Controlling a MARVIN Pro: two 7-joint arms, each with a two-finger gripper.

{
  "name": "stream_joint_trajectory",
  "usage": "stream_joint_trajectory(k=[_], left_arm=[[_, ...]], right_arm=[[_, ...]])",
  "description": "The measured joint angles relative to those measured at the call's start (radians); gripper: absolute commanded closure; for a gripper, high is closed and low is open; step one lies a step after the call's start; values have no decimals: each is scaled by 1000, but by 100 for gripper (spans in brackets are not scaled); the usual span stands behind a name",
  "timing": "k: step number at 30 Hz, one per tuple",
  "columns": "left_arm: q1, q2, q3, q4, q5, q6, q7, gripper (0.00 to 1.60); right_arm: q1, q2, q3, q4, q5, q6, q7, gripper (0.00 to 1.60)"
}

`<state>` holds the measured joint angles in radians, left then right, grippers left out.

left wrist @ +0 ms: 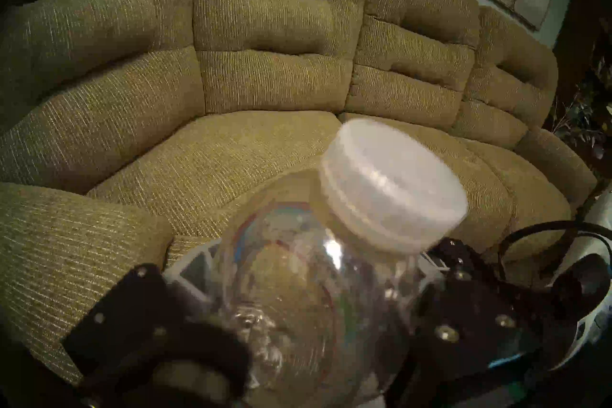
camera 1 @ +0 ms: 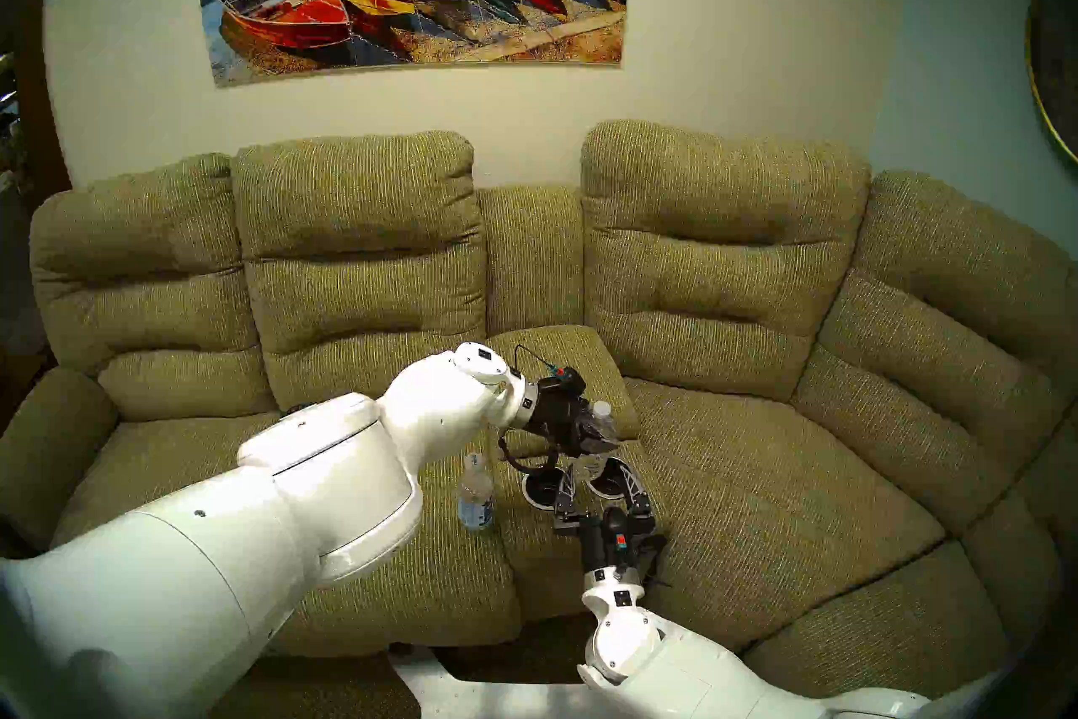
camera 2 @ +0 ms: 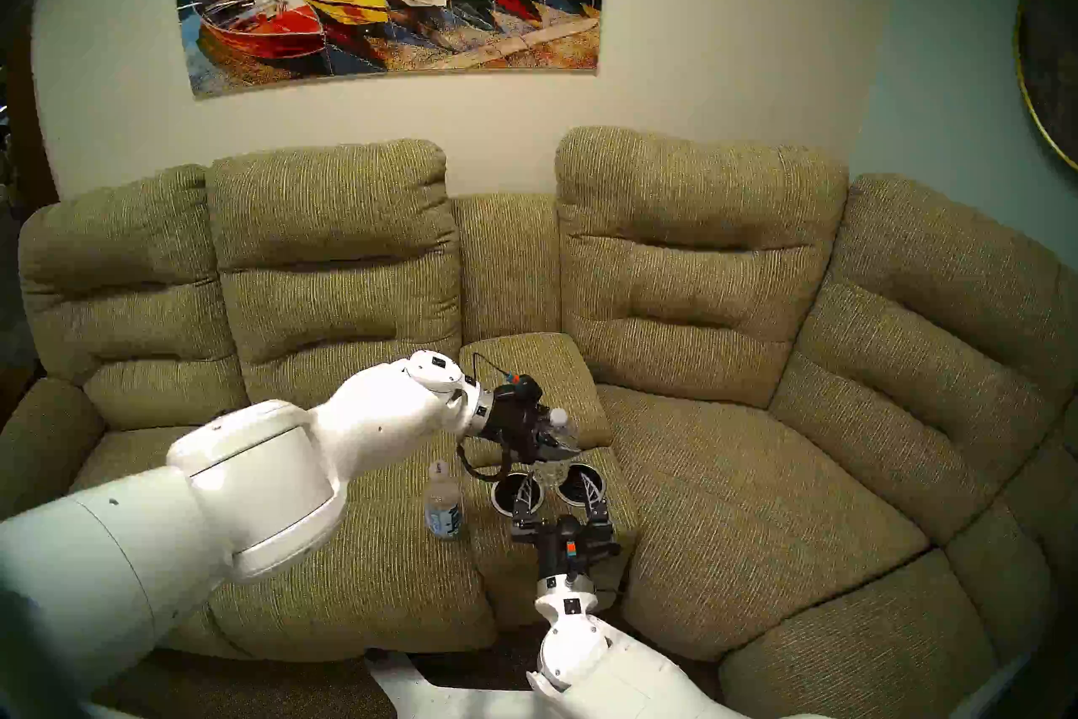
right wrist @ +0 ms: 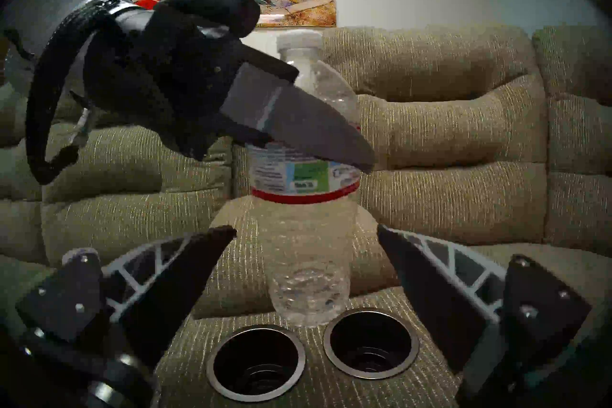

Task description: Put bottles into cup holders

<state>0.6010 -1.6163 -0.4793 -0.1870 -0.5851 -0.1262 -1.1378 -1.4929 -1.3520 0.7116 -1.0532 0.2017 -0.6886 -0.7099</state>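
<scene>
- The left gripper is clamping its fingers on the upper body of a clear bottle, just above its label.
- This held bottle is standing upright in the air, white cap on top; its base is hanging just behind the two cup holders and slightly above the console, level with the gap between them.
- The left holder and right holder are sitting side by side in the console, both empty, black inside with metal rims.
- The right gripper is holding its fingers wide apart, gripping nothing, pointing level at the held bottle from the near side, one finger over each holder in the head view.
- A second bottle, blue-labelled, is standing upright on the sofa seat just left of the console, apart from both grippers.
</scene>
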Motion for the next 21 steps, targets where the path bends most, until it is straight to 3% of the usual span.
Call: stream_joint_trajectory(k=[20, 21], left_arm=[[0, -23, -38, 44, -22, 47, -81, 160], [0, -23, -40, 45, -23, 49, -84, 160]], right_arm=[[115, -89, 12, 196, -87, 65, -77, 0], [119, -94, 13, 206, -90, 63, -81, 30]])
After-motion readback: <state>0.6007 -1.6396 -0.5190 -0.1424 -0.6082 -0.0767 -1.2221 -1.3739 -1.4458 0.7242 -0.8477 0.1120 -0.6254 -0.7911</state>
